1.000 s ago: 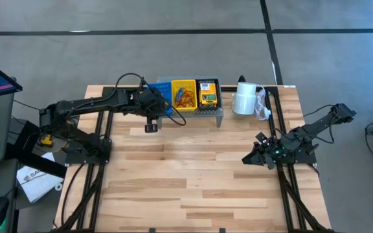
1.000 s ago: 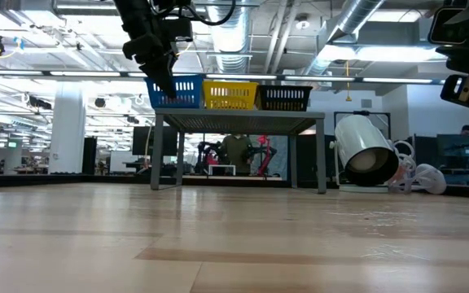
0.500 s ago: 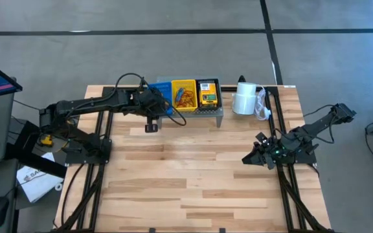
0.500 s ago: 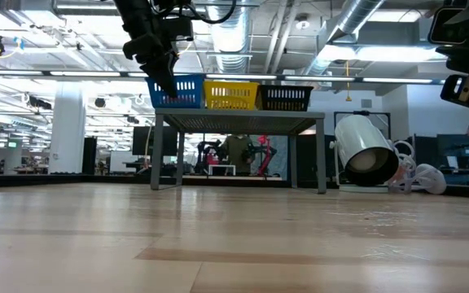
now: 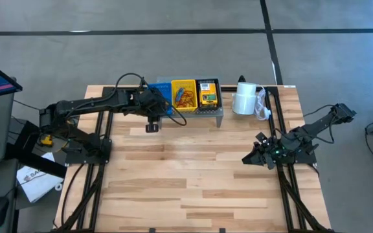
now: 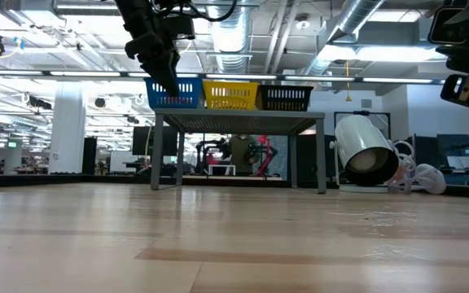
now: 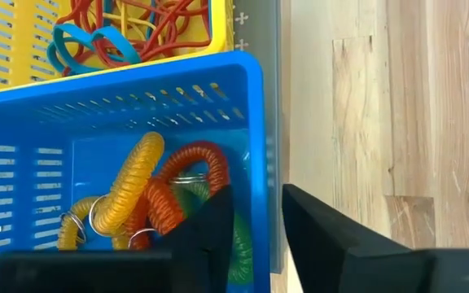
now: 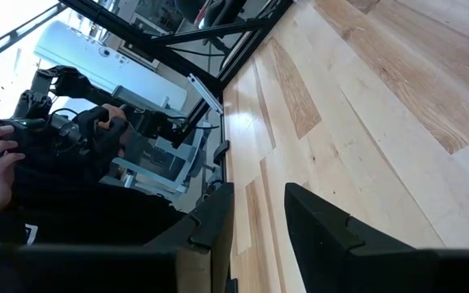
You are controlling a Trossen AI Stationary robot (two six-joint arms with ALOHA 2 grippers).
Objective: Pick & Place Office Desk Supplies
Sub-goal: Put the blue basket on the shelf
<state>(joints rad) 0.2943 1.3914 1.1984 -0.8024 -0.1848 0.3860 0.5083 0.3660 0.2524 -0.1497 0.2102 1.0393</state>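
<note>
Now my left gripper has just parted its jaws, empty, straddling the blue basket wall; coiled loops lie directly beneath, so that drop looks finished. Right gripper waits apart, empty.

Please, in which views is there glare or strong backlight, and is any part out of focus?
Low view: bright ceiling lights behind the blue basket leave the left gripper as a dark silhouette; the near table is soft. Left wrist view: evenly lit, though the near dark fingers look blurred. Right wrist view: bright window glare in one corner. High view: even, without glare.
</note>
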